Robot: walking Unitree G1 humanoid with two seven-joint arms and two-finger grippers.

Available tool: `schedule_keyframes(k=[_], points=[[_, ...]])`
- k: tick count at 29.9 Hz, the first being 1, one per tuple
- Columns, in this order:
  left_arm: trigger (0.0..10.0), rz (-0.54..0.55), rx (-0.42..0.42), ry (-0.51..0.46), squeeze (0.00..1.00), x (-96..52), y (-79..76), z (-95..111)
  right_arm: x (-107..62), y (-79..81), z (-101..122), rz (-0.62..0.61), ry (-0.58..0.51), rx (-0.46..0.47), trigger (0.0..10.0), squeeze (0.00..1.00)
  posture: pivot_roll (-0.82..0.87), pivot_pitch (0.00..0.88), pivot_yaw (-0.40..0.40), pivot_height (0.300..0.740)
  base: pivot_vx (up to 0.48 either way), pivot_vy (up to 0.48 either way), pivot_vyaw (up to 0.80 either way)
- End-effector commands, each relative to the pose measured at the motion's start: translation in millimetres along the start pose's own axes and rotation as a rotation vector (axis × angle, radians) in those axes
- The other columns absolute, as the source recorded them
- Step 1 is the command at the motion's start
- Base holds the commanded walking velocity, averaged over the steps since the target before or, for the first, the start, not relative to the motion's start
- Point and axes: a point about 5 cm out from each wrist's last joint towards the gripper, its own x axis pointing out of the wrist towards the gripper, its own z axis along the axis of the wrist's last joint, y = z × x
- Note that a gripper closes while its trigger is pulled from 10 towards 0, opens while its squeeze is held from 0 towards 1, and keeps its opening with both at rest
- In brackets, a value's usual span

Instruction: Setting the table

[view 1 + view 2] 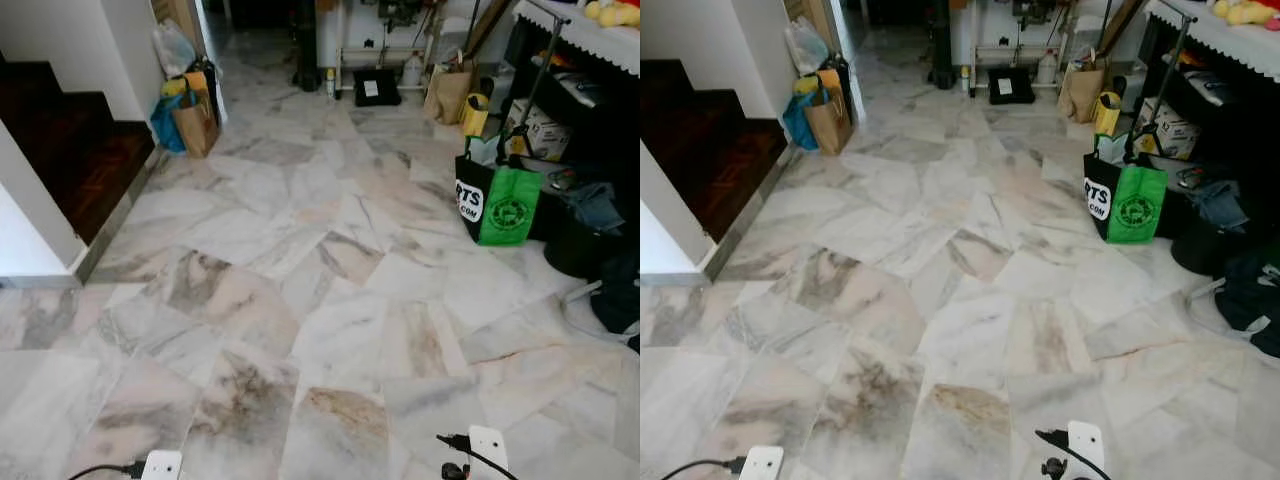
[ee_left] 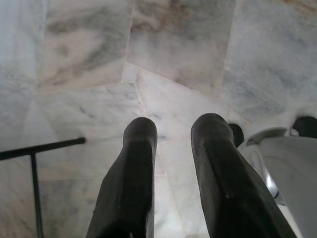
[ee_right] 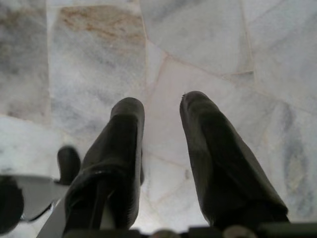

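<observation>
No tableware is in sight. A table with a white lace-edged cloth (image 1: 590,35) stands at the far right, with yellow items on top. Both arms hang low over the marble floor (image 1: 330,290). My left gripper (image 2: 173,130) is open, its two black fingers apart with nothing between them. My right gripper (image 3: 162,105) is also open and holds nothing, pointing down at the floor tiles.
A dark wooden staircase (image 1: 70,150) rises at the left beside a white wall. Paper and blue bags (image 1: 190,115) lean by its corner. A green and black shopping bag (image 1: 497,200), boxes and dark bags crowd the right side under the table. More clutter lines the far wall.
</observation>
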Motion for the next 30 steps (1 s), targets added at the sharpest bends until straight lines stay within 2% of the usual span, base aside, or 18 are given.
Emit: schedule_keyframes(k=[1, 4, 7, 15, 18, 21, 27, 30], points=[[10.0, -0.007, 0.012, 0.018, 0.00, -0.4, -2.7, -3.4, 0.1, 1.3, -1.0, 0.001, 0.006, 0.002, 10.0, 0.00, 0.03, 0.000, 0.017, 0.740, 0.000, 0.000, 0.00], [10.0, -0.009, 0.015, 0.016, 0.00, -0.2, -3.2, -2.9, 0.2, 1.8, -1.2, 0.001, 0.007, 0.004, 10.0, 0.00, 0.03, 0.000, 0.018, 0.740, 0.000, 0.000, 0.00], [10.0, -0.009, 0.016, 0.015, 0.00, 0.0, -3.6, -2.2, 0.2, 2.7, -1.5, 0.003, 0.008, 0.006, 10.0, 0.00, 0.03, 0.000, 0.020, 0.740, 0.000, 0.000, -0.80], [10.0, -0.008, 0.034, 0.009, 0.00, 0.4, -2.8, 0.0, 0.4, 3.7, -1.5, 0.005, 0.009, 0.012, 10.0, 0.00, 0.03, 0.000, 0.020, 0.740, 0.000, 0.000, 0.00], [10.0, 0.006, -0.011, 0.027, 0.00, 0.3, -1.8, -2.1, 0.4, 3.3, -1.3, 0.006, 0.010, 0.007, 10.0, 0.00, 0.03, 0.000, 0.017, 0.740, 0.000, 0.000, 0.00], [10.0, -0.006, 0.002, 0.038, 0.00, 0.4, -0.9, -2.6, 0.4, 2.8, -0.8, 0.005, 0.009, 0.006, 10.0, 0.00, 0.03, 0.000, 0.014, 0.740, 0.000, 0.402, 0.00], [10.0, 0.003, 0.005, 0.028, 0.00, -0.1, 10.6, -0.4, 0.3, 2.0, -0.2, 0.004, 0.007, 0.005, 10.0, 0.00, 0.03, 0.000, 0.011, 0.740, 0.000, 0.041, 0.00], [10.0, 0.003, 0.000, 0.027, 0.00, -0.6, 10.9, -1.9, 0.3, 1.9, -0.2, 0.004, 0.007, 0.005, 10.0, 0.00, 0.03, 0.000, 0.010, 0.740, 0.000, 0.000, 0.00]])
